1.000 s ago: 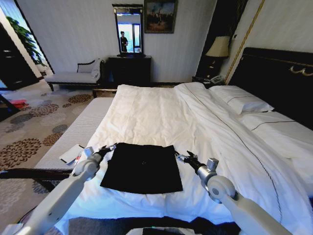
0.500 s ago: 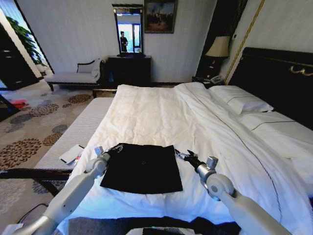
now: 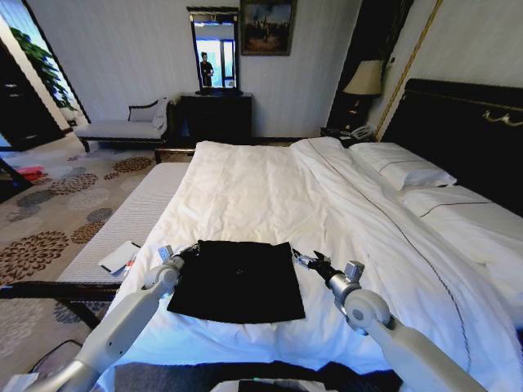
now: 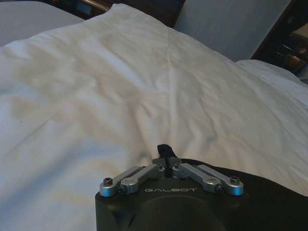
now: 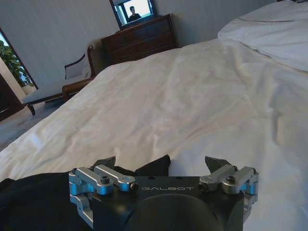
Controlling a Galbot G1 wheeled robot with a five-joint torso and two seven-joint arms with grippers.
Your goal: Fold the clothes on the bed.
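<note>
Bed [image 3: 270, 196], large, white duvet, dark wooden headboard. Small black fabric top [image 3: 239, 280] lay flat near its foot. Left gripper [image 3: 193, 249] pinched the top's far left corner; right gripper [image 3: 297, 258] stood spread wide beside the far right corner.

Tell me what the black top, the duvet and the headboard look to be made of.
The top looks like thin matte fabric: it lies limp and flat. The duvet looks like woven white cotton or similar, soft and creased. The headboard looks like dark polished wood with gilt trim, though it could be a veneer.
</note>
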